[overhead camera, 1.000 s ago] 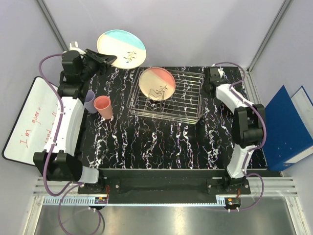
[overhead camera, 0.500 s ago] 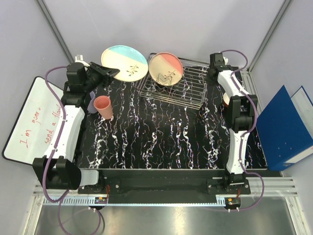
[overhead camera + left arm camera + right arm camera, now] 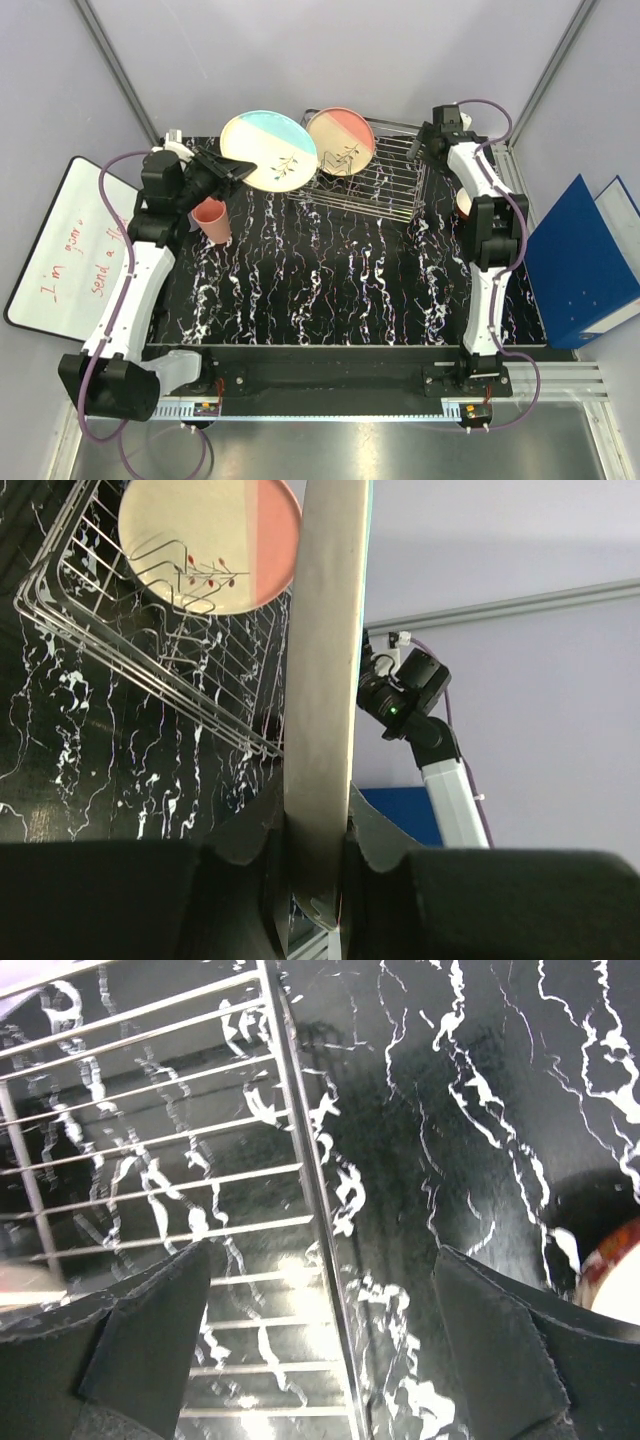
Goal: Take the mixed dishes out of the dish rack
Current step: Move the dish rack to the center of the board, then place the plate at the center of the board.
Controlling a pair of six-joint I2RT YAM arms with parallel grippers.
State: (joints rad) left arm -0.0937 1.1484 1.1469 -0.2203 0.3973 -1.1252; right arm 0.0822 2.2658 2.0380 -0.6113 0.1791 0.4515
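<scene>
Our left arm (image 3: pixel 130 280) rises from its base at the near left and runs up the left side of the overhead view. It bends at the wrist so that the left gripper (image 3: pixel 228 168) points to the right. Its jaws are clamped on the rim of the cream and blue plate (image 3: pixel 268 150). Our right arm (image 3: pixel 487 250) stretches almost straight toward the far right. There the right gripper (image 3: pixel 424 150) turns leftward and down, its fingers (image 3: pixel 150 1330) spread wide apart.

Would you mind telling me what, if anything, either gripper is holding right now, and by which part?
The left gripper clamps the cream/blue plate by its rim, at the edge nearest the arm. The right gripper is open and holds nothing.
</scene>
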